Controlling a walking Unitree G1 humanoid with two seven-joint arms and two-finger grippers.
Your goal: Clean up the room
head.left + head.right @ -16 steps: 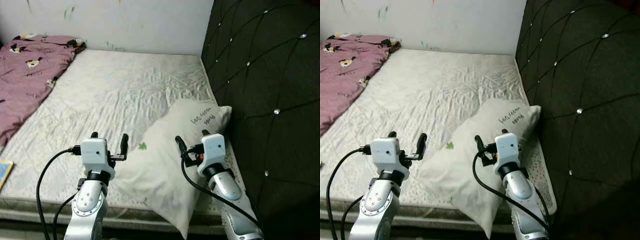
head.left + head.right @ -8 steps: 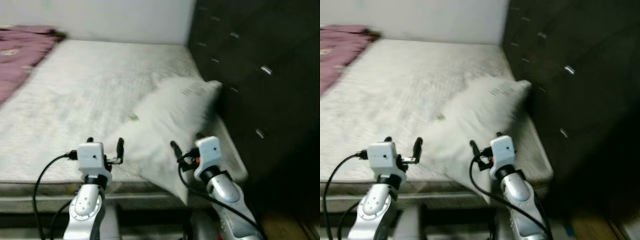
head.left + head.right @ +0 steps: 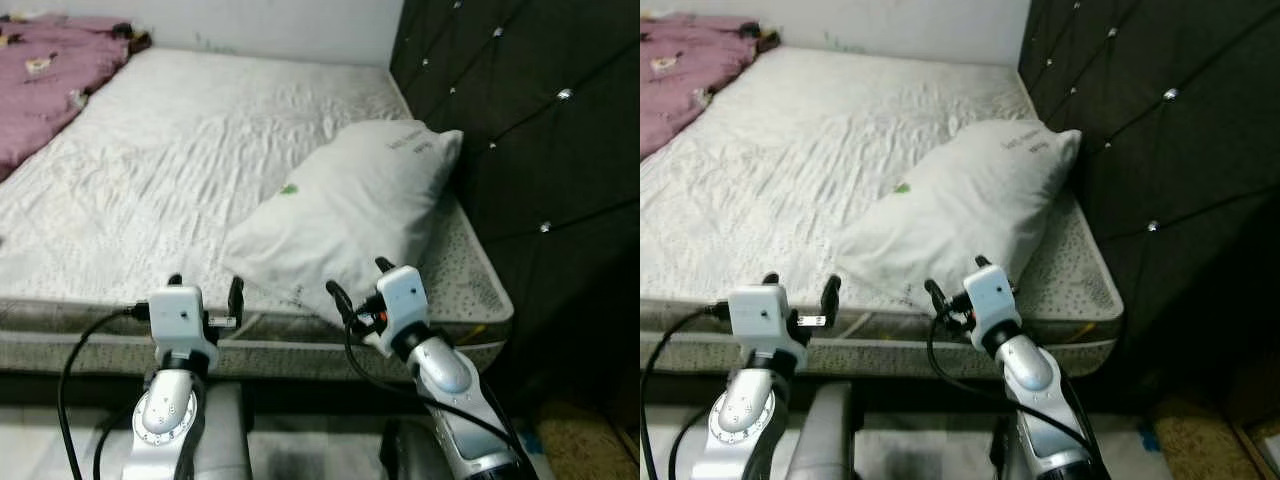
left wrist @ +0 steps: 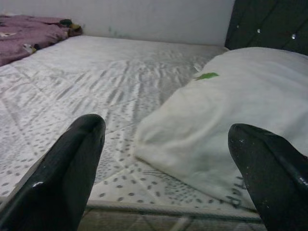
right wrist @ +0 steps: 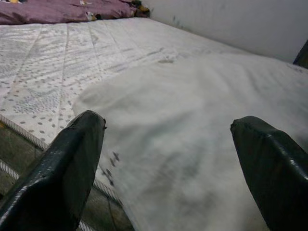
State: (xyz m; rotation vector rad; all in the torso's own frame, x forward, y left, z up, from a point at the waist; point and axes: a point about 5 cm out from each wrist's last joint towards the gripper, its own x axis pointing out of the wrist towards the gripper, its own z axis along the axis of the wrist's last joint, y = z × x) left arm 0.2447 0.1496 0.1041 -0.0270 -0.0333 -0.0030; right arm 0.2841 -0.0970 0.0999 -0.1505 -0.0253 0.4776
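One white pillow [image 3: 350,215] lies on the mattress [image 3: 180,170], at the corner by the near edge, its far end close to the dark tufted headboard [image 3: 520,110]; a small green mark and some handwriting show on its cover. One purple blanket [image 3: 45,70] is bunched at the far left of the bed. Two grippers are raised before the bed edge: left gripper [image 3: 205,290] with fingers spread apart, holding nothing, just short of the mattress edge; right gripper [image 3: 358,280] likewise spread and empty, aimed at the pillow's near end. Mattress is white, quilted, speckled along its border. A pale wall [image 3: 300,25] stands behind the bed.
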